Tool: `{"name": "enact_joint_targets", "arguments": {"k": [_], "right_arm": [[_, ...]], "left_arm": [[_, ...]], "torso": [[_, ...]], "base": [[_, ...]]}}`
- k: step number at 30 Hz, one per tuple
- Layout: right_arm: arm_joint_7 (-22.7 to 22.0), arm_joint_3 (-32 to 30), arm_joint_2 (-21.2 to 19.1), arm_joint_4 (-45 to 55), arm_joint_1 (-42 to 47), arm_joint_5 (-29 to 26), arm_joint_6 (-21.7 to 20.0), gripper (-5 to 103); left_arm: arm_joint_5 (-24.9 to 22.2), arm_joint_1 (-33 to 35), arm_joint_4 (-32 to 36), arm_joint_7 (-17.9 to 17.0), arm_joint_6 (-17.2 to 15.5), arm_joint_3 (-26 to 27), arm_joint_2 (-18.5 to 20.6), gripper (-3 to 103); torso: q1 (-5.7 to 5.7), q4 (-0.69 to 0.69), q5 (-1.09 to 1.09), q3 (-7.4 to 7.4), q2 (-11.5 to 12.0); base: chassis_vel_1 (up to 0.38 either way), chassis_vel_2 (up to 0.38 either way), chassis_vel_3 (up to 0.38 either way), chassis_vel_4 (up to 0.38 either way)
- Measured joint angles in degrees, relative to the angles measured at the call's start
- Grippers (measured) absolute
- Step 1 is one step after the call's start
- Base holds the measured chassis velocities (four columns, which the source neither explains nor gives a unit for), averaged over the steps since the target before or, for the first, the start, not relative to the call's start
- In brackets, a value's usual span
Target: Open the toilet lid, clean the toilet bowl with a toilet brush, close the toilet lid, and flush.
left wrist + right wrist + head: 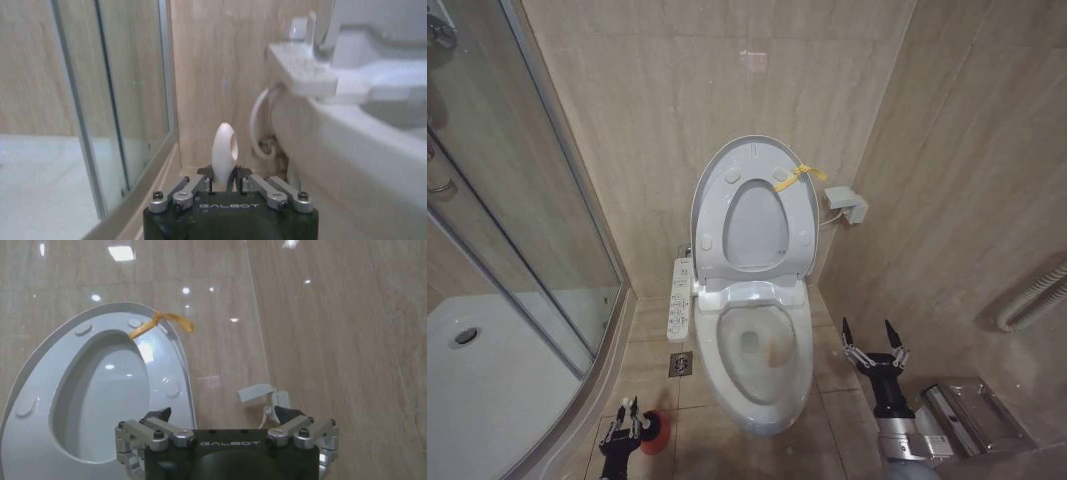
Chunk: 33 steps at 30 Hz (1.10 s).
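We see the toilet lid (754, 215) raised upright against the tiled wall, together with the ring-shaped seat (714, 243) standing just in front of it, and a yellow ribbon (799, 177) tied at the lid's upper edge on the robot's right. Below it the toilet bowl (762, 395) lies open, with a brownish stain (777, 350) on its inner wall and the long white button panel (680, 298) running along its left side. Our left gripper (624, 419) sits low near the floor to the left of the bowl, right beside the round red holder (655, 433); in the left wrist view its jaws are closed on the pale handle of the toilet brush (224, 148), which rises straight up between them. The brush head we cannot make out. Our right gripper (875, 338) hangs to the right of the bowl, above the floor tiles, with its jaws spread apart and holding nothing. In the right wrist view it faces the raised lid and the ribbon. A glass shower door (517, 190) stands to the left, and a floor drain (681, 364) lies just beside the bowl's base.
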State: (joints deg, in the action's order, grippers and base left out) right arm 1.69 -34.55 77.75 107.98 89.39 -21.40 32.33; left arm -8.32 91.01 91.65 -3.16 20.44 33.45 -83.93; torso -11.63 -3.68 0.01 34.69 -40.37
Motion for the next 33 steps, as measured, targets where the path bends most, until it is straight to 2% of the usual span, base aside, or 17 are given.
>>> {"name": "enact_joint_targets", "arguments": {"k": [3,6,7,9,10,14,15,17,23,33], "right_arm": [[0.1,0.0,0.0,0.0,0.1,0.0,0.1,100],[0.2,-0.1,0.1,0.1,0.2,0.0,0.1,100],[0.2,-0.1,0.1,0.1,0.2,0.0,0.1,100],[0.2,-0.1,-0.1,0.2,0.2,0.0,0.1,100],[0.2,-0.1,-0.1,0.2,0.2,0.0,0.1,100],[0.3,-0.1,-0.5,0.3,0.0,0.0,0.1,100],[0.3,-0.1,-0.5,0.3,0.0,0.0,0.1,100],[0.3,0.0,-0.6,0.3,0.0,0.0,0.1,100],[0.6,0.1,-0.7,0.3,0.0,0.0,0.1,100],[0.9,-0.1,-0.5,0.8,0.8,0.0,0.1,100]], "left_arm": [[-0.6,2.0,3.4,-0.7,0.3,-0.2,0.1,22],[-2.3,4.9,10.4,-2.4,0.2,-0.6,0.4,22],[-2.3,4.9,10.4,-2.4,0.2,-0.6,0.4,22],[-4.3,6.7,17.7,-5.1,-1.6,-1.0,0.5,22],[-4.3,6.7,17.7,-5.1,-1.6,-1.0,0.5,22],[-5.4,8.0,27.3,-8.7,-5.1,-1.1,0.4,22],[-5.4,8.0,27.3,-8.7,-5.1,-1.1,0.4,22],[-5.6,8.6,32.1,-9.8,-6.5,-0.9,0.2,22],[-5.3,9.2,41.2,-9.9,-7.0,-0.3,0.2,22],[-4.5,10.5,49.7,-8.2,-7.0,-1.1,0.5,22]], "torso": [[0.01,0.02,0.00,0.00,0.0],[0.01,0.00,0.00,0.00,0.0],[0.01,0.00,0.00,0.00,0.0],[0.01,0.00,0.00,0.00,0.0],[0.01,0.00,0.00,0.00,0.0],[0.01,0.00,0.00,0.00,0.0],[0.01,0.00,0.00,0.00,0.0],[0.01,0.00,-0.01,0.00,0.0],[0.00,0.01,-0.01,0.00,0.0],[-0.01,0.00,-0.01,0.00,0.0]], "base": [[0.000,0.000,0.000,0.000],[0.000,0.000,0.000,0.000],[0.000,0.000,0.000,0.000],[0.000,0.000,0.000,0.000],[0.000,0.000,0.000,0.000],[0.000,0.000,0.000,0.000],[0.000,0.000,0.000,0.000],[0.000,0.000,0.000,0.000],[0.000,0.000,0.000,0.000],[0.000,0.000,0.000,0.000]]}}
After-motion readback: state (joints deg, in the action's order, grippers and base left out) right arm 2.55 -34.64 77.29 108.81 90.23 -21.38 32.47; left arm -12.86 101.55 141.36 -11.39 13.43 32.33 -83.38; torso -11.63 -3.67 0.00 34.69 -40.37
